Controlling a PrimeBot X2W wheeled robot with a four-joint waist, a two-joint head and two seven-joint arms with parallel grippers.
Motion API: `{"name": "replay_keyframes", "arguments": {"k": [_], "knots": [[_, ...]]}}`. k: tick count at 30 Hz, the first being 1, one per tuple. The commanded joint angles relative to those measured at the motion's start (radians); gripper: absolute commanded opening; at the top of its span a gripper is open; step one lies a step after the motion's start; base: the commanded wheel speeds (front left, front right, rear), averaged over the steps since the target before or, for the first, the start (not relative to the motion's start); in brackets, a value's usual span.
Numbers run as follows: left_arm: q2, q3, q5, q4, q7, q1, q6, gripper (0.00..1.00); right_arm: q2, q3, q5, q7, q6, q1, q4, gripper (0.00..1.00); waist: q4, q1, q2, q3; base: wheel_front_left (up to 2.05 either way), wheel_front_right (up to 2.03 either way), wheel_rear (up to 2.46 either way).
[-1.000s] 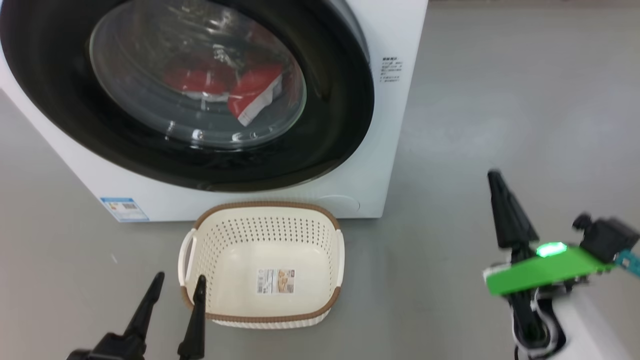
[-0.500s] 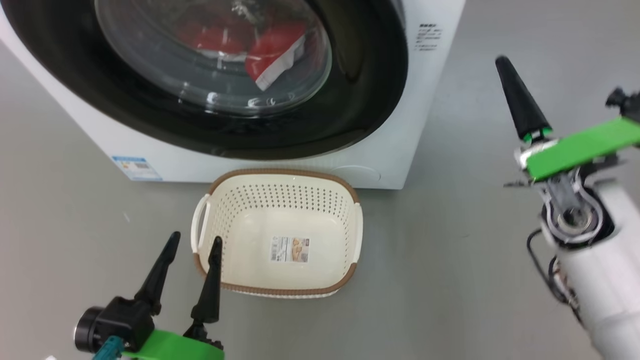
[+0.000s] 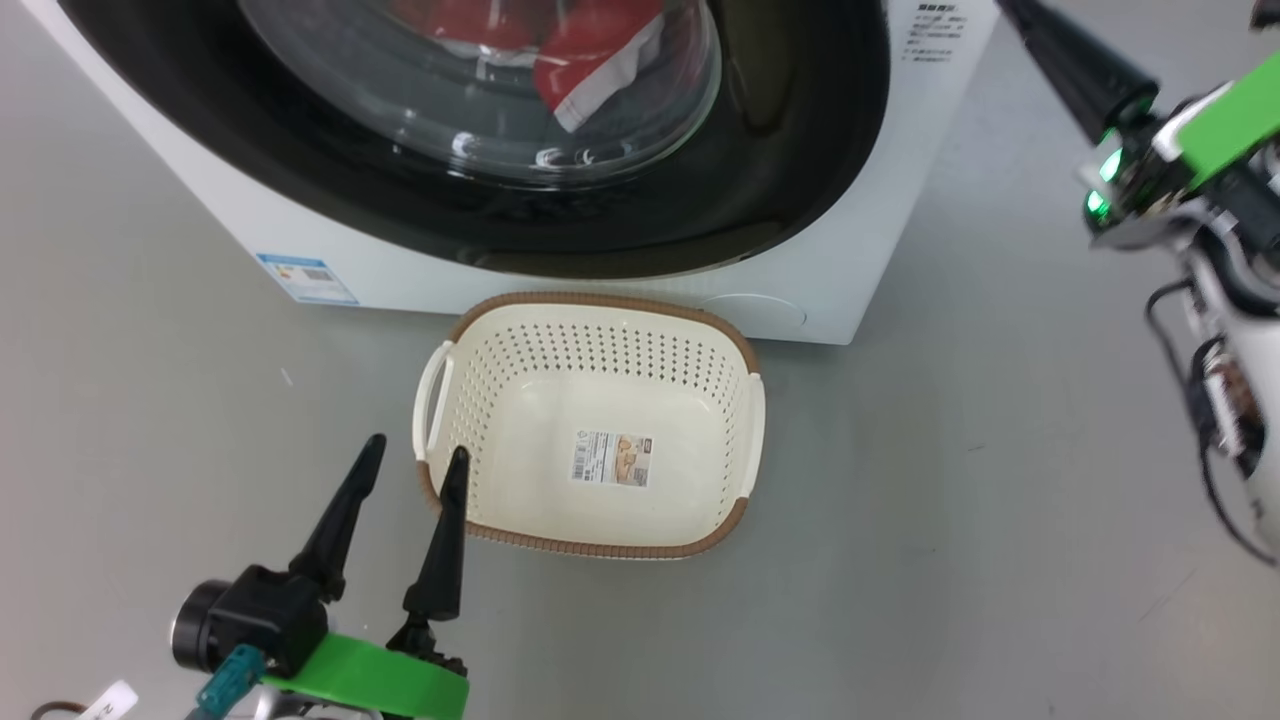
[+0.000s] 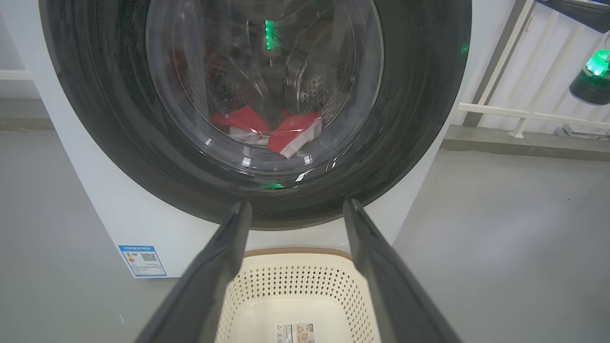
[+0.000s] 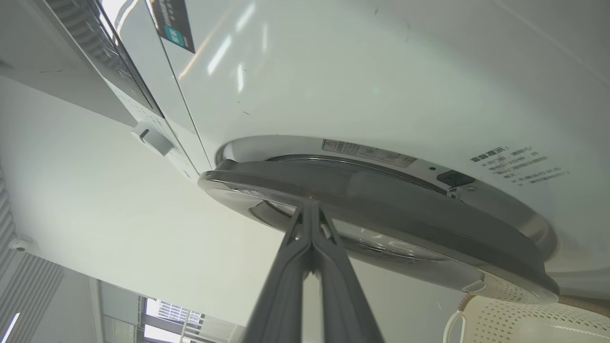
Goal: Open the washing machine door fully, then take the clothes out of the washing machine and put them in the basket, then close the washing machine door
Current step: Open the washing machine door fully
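Observation:
The washing machine [image 3: 850, 240] fills the top of the head view. Its glossy black washing machine door [image 3: 800, 130] shows red and white clothes [image 3: 590, 70] through the glass. Just in front of it on the floor stands the cream basket [image 3: 700, 400], with nothing in it. My left gripper [image 3: 416, 447] hovers open by the basket's left rim. In the left wrist view it [image 4: 295, 207] points at the door, with the clothes [image 4: 271, 131] behind the glass. My right gripper [image 3: 1020, 15] is shut at the door's right side. In the right wrist view its tips [image 5: 310, 204] meet the door's rim [image 5: 381, 190], which stands slightly off the white front.
Grey floor [image 3: 950, 480] spreads around the machine and basket. A blue label sticker [image 3: 305, 278] marks the washer's lower left front. White railing [image 4: 514, 114] runs along the wall to the right of the machine. The basket [image 5: 524, 324] also sits below the door in the right wrist view.
The head camera has shifted, sliding the washer and basket up the picture. My right gripper, still shut, has moved over and slightly up to the door's right edge. The left gripper keeps its place by the basket.

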Motion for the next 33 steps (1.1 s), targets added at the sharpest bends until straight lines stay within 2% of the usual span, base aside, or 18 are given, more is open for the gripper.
{"name": "replay_keyframes", "arguments": {"k": [1,7,15,25,33], "knots": [[0.008,0.026,-0.008,-0.021,-0.012,-0.030,-0.005,1.00,-0.012,0.000,0.015,0.022,0.001,-0.036,-0.011,0.00,0.009,-0.0001,0.0000,0.010,0.00,0.00,0.00],[0.008,0.019,-0.019,-0.020,-0.012,-0.042,-0.005,1.00,-0.022,0.008,0.096,0.177,0.001,-0.151,0.094,0.00,0.024,-0.0001,0.0000,0.035,0.00,0.00,0.00],[0.008,0.003,-0.026,-0.024,-0.012,-0.054,-0.006,1.00,-0.024,0.069,0.124,0.314,0.001,-0.288,0.239,0.00,0.041,-0.0001,0.0000,0.063,0.00,0.00,0.00],[0.008,-0.008,-0.045,-0.035,-0.012,-0.076,-0.006,1.00,-0.045,0.099,0.103,0.322,0.001,-0.410,0.332,0.00,0.070,-0.0001,0.0000,0.123,0.00,0.00,0.00],[0.008,-0.022,-0.054,-0.038,-0.012,-0.096,-0.007,1.00,-0.046,0.115,0.093,0.329,0.001,-0.447,0.368,0.00,0.082,-0.0001,0.0000,0.155,0.00,0.00,0.00]]}}
